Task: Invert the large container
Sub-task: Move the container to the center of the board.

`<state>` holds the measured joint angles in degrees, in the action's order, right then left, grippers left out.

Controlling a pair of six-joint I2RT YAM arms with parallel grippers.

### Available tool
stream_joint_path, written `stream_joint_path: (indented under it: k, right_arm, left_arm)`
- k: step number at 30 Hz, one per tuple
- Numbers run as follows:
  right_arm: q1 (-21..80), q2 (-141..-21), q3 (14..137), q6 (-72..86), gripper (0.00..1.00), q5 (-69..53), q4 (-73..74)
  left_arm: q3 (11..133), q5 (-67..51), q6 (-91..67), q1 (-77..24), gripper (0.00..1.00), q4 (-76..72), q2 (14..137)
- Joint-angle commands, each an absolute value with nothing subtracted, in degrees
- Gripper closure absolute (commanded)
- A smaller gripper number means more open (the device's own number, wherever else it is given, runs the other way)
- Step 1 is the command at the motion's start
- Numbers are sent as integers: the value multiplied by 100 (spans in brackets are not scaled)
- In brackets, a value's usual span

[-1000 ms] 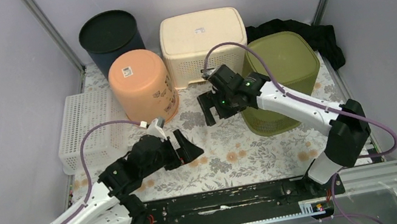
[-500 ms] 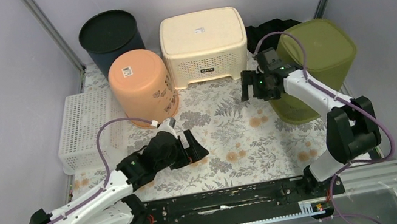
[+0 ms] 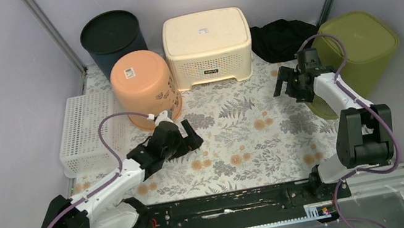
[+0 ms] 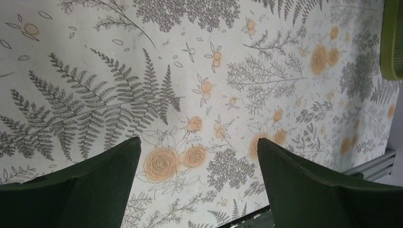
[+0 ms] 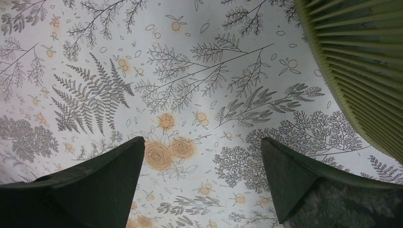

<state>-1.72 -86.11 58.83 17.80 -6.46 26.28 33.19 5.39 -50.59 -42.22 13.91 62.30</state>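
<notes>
Olive-green ribbed bin (image 3: pixel 360 48): base uppermost, tilted rightward. Left gripper (image 3: pixel 188 137), right gripper (image 3: pixel 289 86): both spread wide, empty. Inversion apparently done, so they stand clear.

Both arms (image 3: pixel 101 194) have white links, black joints, dark wedge fingers (image 4: pixel 81 190), purple cables (image 3: pixel 122 113)

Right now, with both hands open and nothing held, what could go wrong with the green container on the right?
1. The green container sits at the table's right edge, seemingly leaning toward the wall; it may slide or topple.
2. The open right hand hangs close beside its ribbed side; a finger or the purple cable could catch it.
3. The black cloth lies next to it and might get trapped under its rim.
</notes>
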Motion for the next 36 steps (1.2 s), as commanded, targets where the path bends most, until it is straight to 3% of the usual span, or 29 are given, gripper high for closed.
stream_joint_path:
  k: [1, 9, 28, 36]
  right_arm:
    - [-202, -8275, 5818, 1821, 1, -496, 2476]
    - [-202, -7570, 5429, 2032, 1, -783, 2143]
    - [-202, -7349, 5145, 2136, 1, -1282, 1877]
    - [-202, -7537, 5205, 2183, 1, -1315, 1736]
  left_arm:
    - [3357, 831, -4907, -3928, 0, 702, 6360]
    - [3177, 2141, -5060, -3662, 0, 1472, 5687]
    - [4047, 963, -4093, -821, 0, -893, 8296]
    - [4853, -157, -3658, -609, 0, -1523, 9603]
